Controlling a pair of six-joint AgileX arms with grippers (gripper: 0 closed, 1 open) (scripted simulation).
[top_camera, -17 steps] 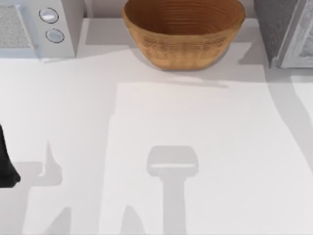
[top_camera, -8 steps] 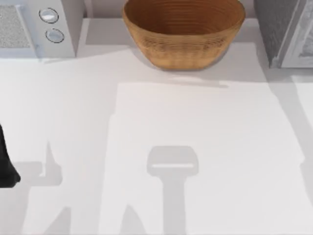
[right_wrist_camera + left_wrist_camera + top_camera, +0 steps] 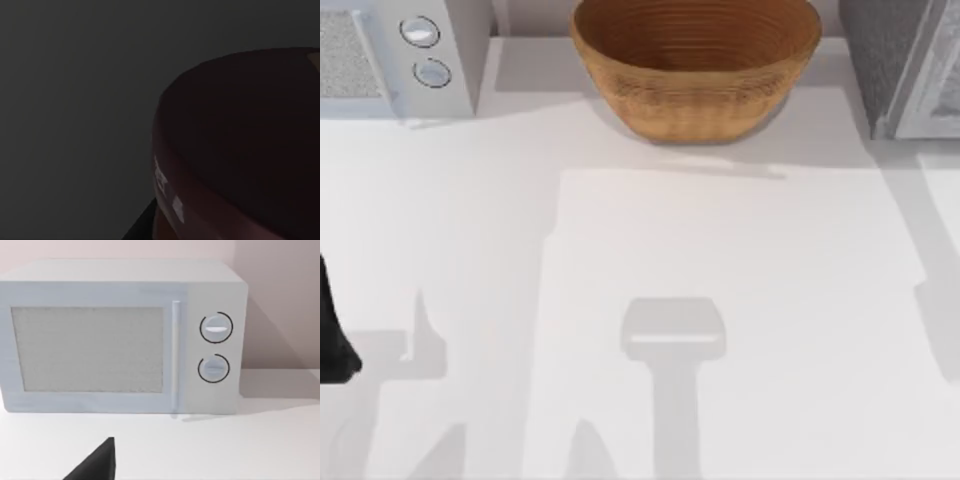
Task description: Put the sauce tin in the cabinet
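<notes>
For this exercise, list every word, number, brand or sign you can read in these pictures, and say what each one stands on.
No text can be read.
White box: its two round knobs bear no numbers or marks.
Basket: plain weave.
Cabinet: speckled, no label.
The right wrist view is dark.

Cabinet [image 3: 890, 60]: large boxy unit, speckled dark-grey surface, pale grey-white framed door panel on its right side. Stands at table's far right corner, cut off by top view's edge. Door state cannot tell.

Sauce tin [image 3: 240, 150]: seen very close in right wrist view, which is dark. Rounded dark maroon rim, dark top face, faint pale highlights on rim edge. Label not readable. Grey dim surface behind it. Exact position relative to cabinet cannot tell.
</notes>
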